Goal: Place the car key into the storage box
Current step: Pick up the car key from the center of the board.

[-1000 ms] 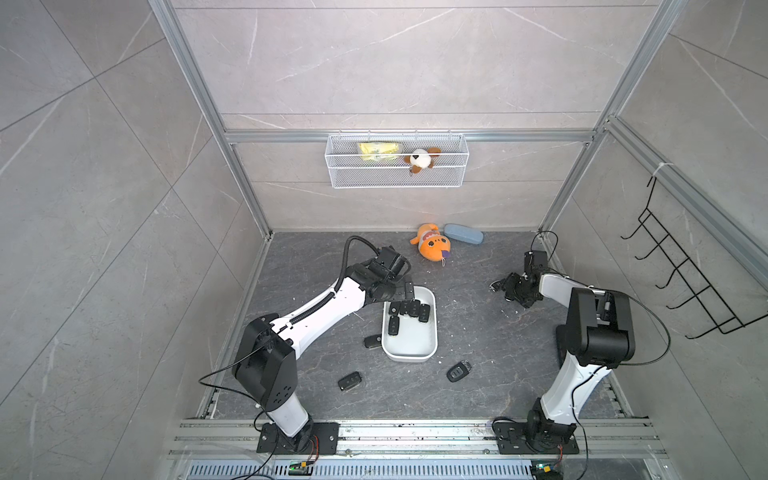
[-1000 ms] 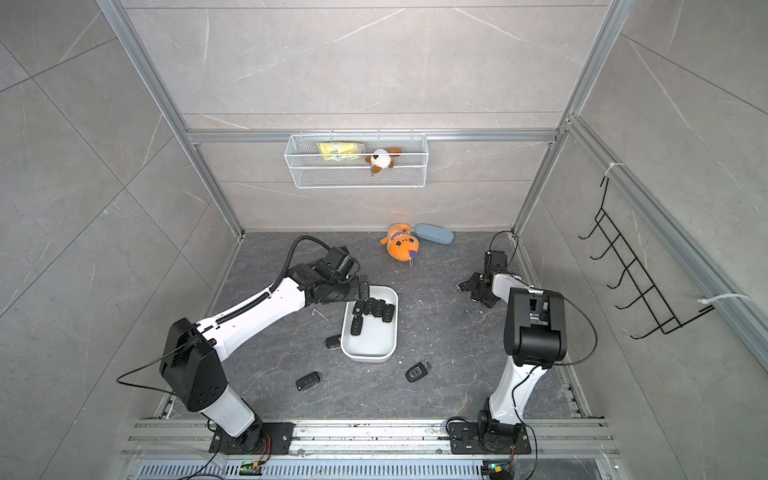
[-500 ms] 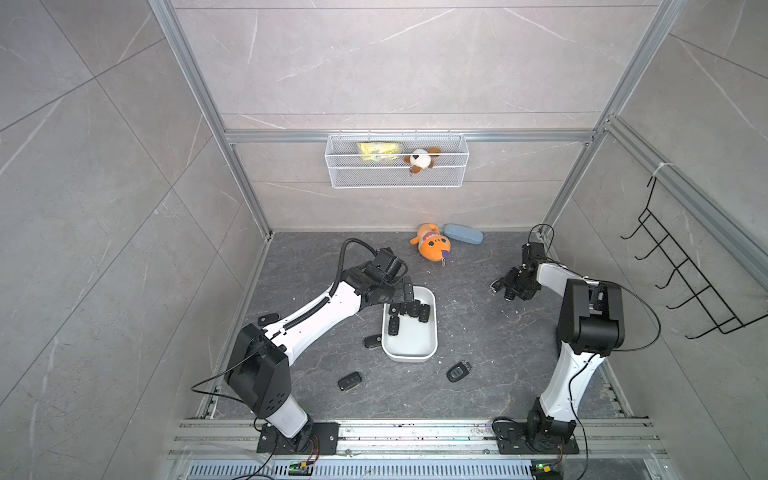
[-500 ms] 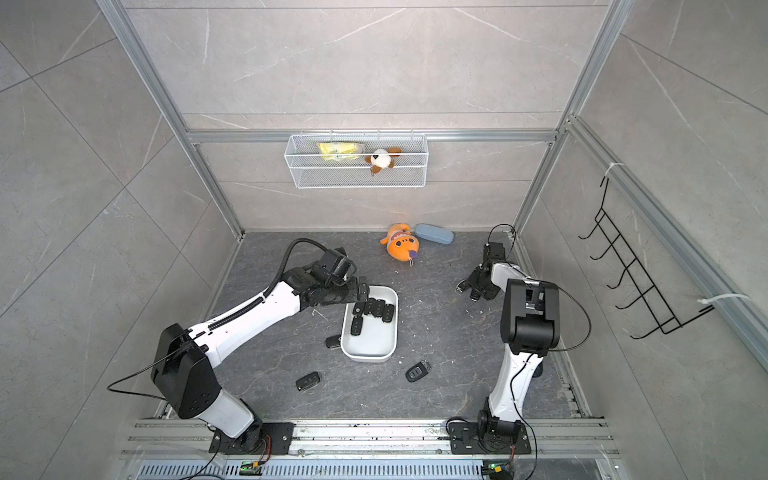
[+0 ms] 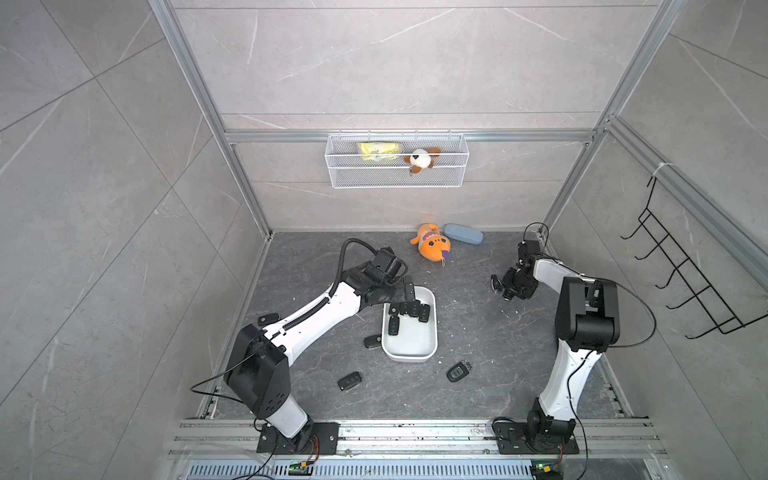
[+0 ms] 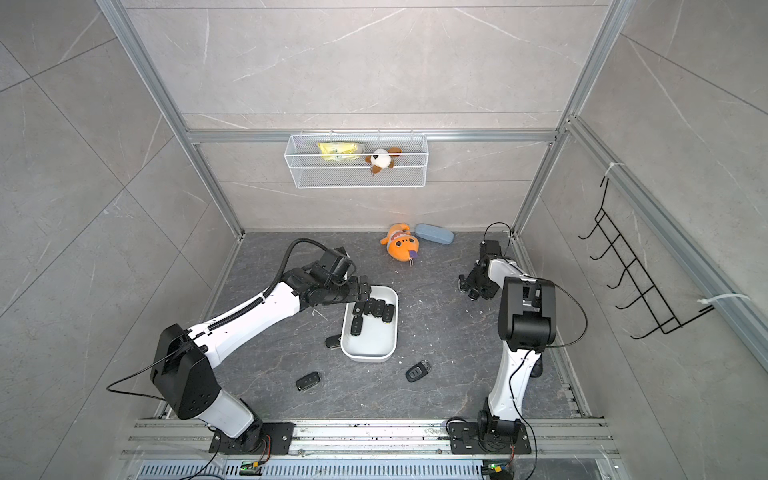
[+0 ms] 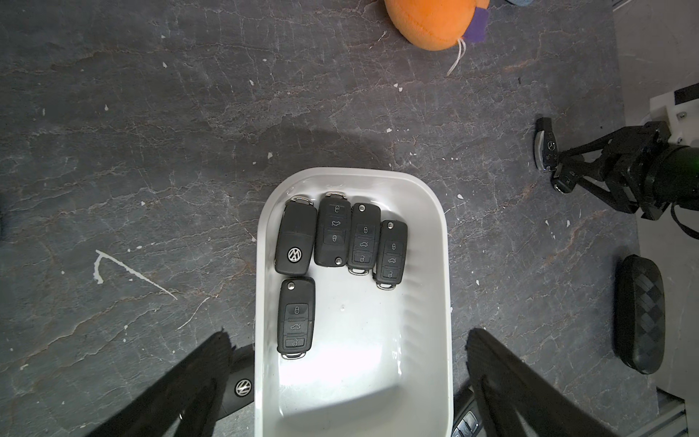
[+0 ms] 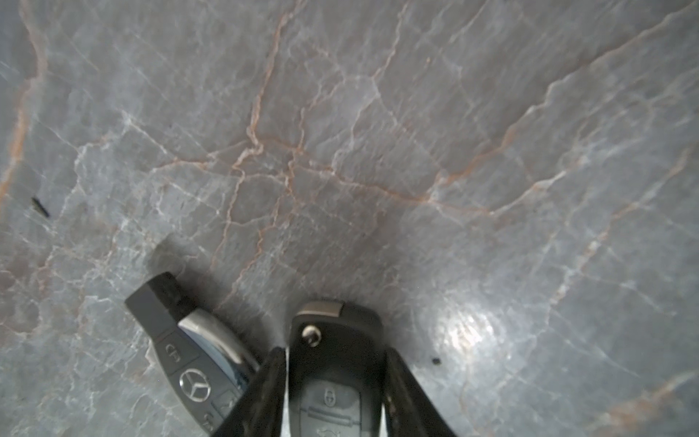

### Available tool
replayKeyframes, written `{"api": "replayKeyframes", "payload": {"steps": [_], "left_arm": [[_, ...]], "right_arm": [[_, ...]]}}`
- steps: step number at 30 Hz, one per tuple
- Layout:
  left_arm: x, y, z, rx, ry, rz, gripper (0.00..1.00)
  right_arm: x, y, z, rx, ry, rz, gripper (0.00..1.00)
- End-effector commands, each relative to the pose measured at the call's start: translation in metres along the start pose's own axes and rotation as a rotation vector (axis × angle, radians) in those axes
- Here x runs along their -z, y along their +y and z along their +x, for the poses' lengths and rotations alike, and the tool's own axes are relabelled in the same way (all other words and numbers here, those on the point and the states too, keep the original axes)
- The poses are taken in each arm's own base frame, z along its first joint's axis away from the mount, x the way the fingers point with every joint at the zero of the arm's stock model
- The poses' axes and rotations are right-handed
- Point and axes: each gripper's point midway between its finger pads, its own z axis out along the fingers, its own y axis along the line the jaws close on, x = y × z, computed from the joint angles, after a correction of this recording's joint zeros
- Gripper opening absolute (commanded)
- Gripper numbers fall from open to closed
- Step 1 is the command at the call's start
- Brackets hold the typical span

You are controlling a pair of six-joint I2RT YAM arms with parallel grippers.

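Storage box (image 7: pixel 359 359): white tub on the dark stone floor (image 5: pixel 478 332), mid-cell. Five black flip fobs (image 7: pixel 329 234) lie flat inside, four side by side and one apart from that row.
Left gripper (image 7: pixel 348 335): hovers above the tub, jaws spread wide with nothing between them.
Right gripper (image 8: pixel 334 353): low over the floor, well apart from the tub, fingers pinching both sides of a black car key (image 8: pixel 333 329).
Car key position: outside the tub, button face up. Whether it touches the floor cannot be told.
Mercedes key (image 8: pixel 189 363): on the floor just beside the pinched key.
Loose fob (image 5: pixel 372 340): on the floor against the tub's outer wall.
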Motion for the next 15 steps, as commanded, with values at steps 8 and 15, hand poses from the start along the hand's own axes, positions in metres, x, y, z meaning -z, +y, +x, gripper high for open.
{"api": "replayKeyframes", "payload": {"steps": [8,15], "left_arm": [[0.012,-0.004,-0.009,-0.019,-0.034,0.035,1.0],[0.008,-0.003,-0.01,-0.025,-0.018,0.048,1.0]], "right_arm": [[-0.019,-0.007,0.028,0.085,0.133,0.122,0.34],[0.003,-0.005,0.027,0.065,0.086,0.086,0.29]]}}
